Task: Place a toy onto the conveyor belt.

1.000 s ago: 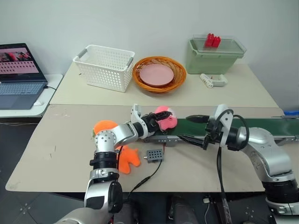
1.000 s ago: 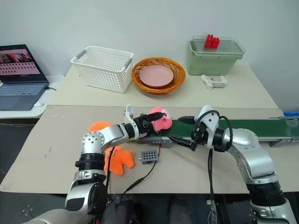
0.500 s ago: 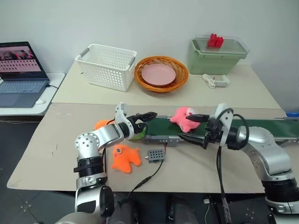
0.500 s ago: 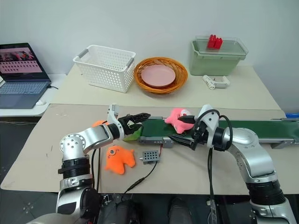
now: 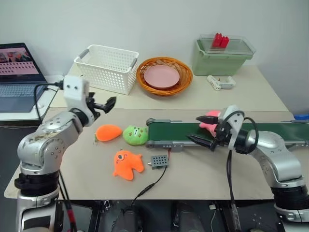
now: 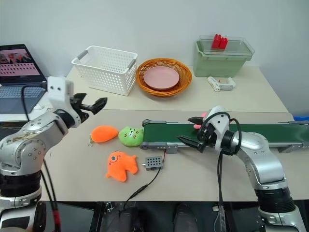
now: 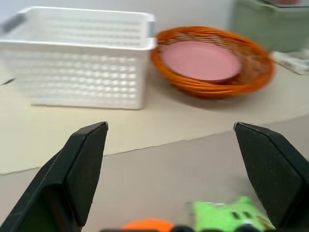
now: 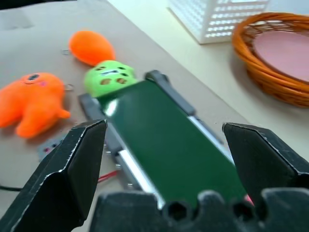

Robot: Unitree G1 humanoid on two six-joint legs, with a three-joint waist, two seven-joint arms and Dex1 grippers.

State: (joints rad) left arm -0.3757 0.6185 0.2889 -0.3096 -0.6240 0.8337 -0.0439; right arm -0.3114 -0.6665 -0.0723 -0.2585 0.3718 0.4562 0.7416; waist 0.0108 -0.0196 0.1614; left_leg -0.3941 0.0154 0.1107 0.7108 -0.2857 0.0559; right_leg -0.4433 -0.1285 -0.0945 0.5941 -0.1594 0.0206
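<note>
The pink toy (image 5: 211, 123) lies on the dark green conveyor belt (image 5: 270, 131), partly hidden behind my right gripper. That right gripper (image 5: 194, 128) hovers open just over the belt, pointing along it toward its left end, with nothing between its fingers. In the right wrist view the belt (image 8: 164, 145) runs between the wide-apart fingertips. My left gripper (image 5: 107, 104) is raised off to the left, above the table in front of the white basket, open and empty; its fingers (image 7: 82, 159) stand far apart.
Left of the belt's end lie an orange oval plush (image 5: 108, 132), a green cat-face plush (image 5: 135, 135), an orange fish plush (image 5: 126, 163) and a small grey box (image 5: 160, 161) with a cable. Behind stand a white basket (image 5: 106, 67), an orange basket (image 5: 164, 75), a green bin (image 5: 223, 55) and a laptop (image 5: 17, 77).
My left gripper let go of the pink toy over the belt, then swung up and far left. The toy has travelled right along the belt to my right gripper, which hardly moved.
</note>
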